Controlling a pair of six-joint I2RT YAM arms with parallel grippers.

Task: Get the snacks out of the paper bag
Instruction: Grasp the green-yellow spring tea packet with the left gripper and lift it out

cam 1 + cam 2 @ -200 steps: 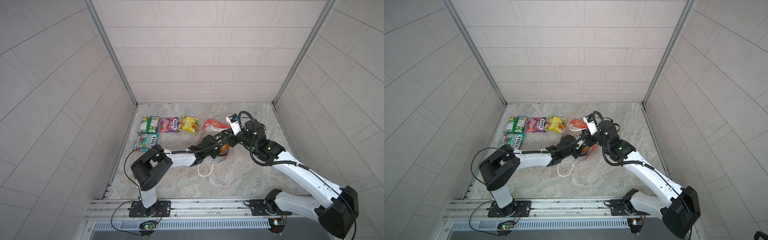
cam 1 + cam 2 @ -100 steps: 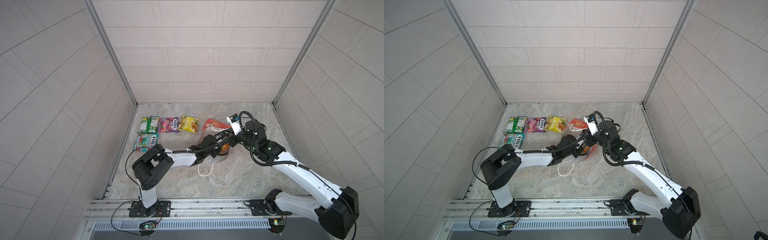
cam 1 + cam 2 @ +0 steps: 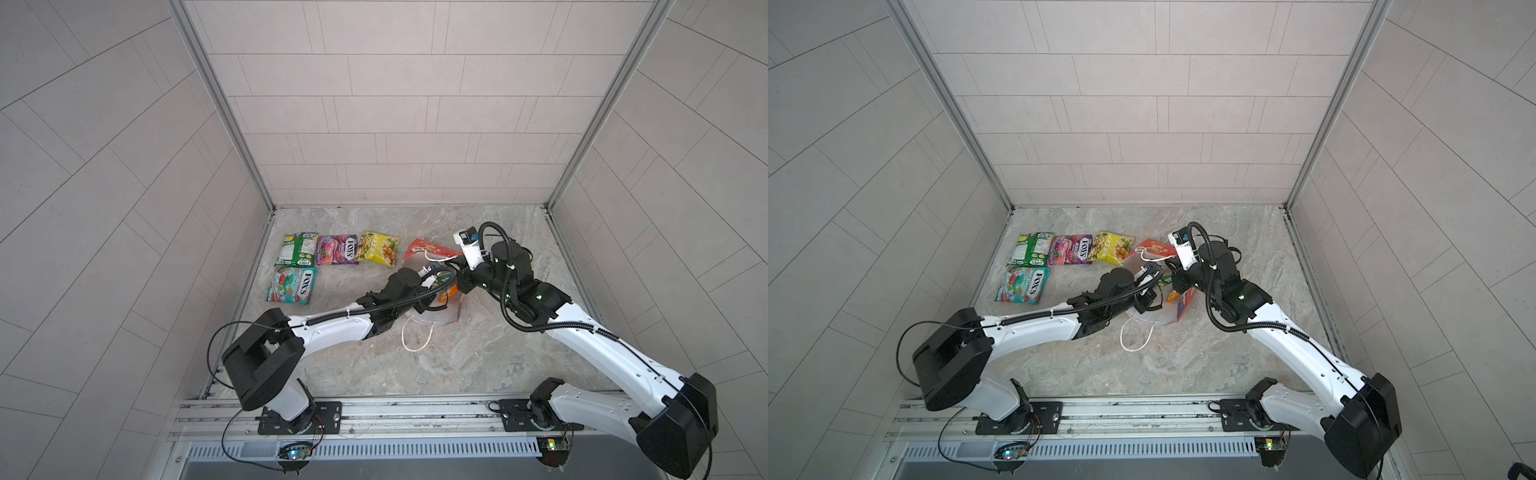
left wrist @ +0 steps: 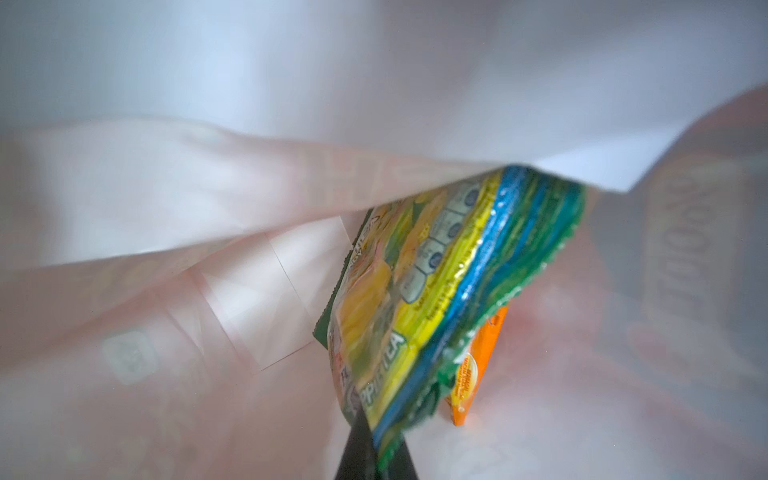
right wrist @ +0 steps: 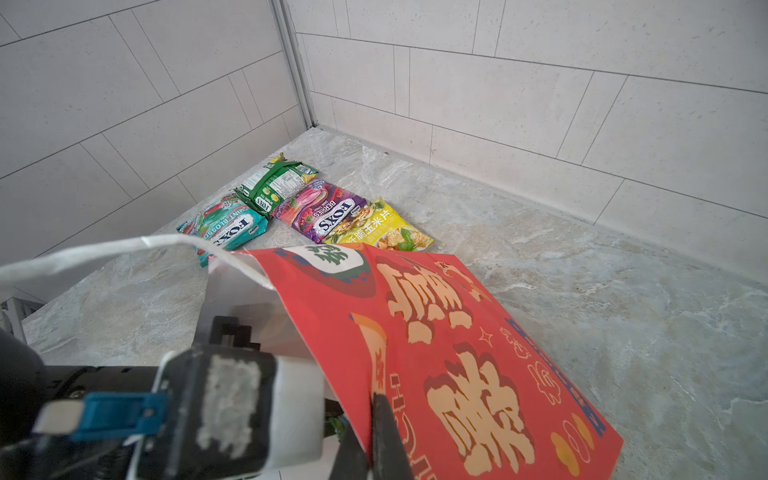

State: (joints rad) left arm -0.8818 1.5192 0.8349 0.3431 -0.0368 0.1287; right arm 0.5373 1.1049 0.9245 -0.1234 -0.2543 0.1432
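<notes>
The left gripper [image 4: 376,446] is sitting inside the paper bag [image 3: 430,249], its jaws pinching an edge of the yellow-green packet [image 4: 449,291], with the orange packet [image 4: 478,365] lying just behind it. The right gripper [image 5: 374,440] is clamping the bag's red wall near its mouth, the bag resting around the middle of the table [image 3: 457,365]. The green packet [image 3: 296,249], purple packet [image 3: 336,249], yellow packet [image 3: 377,248] and teal packet [image 3: 291,284] are lying flat near the table's far left corner.

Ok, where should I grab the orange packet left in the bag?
Pinch the orange packet by its exposed near edge, coming in through the mouth of the paper bag. It apparently stands on edge, half hidden behind the yellow-green packet, so only that strip is free; set the left pincer across its flat faces.
</notes>
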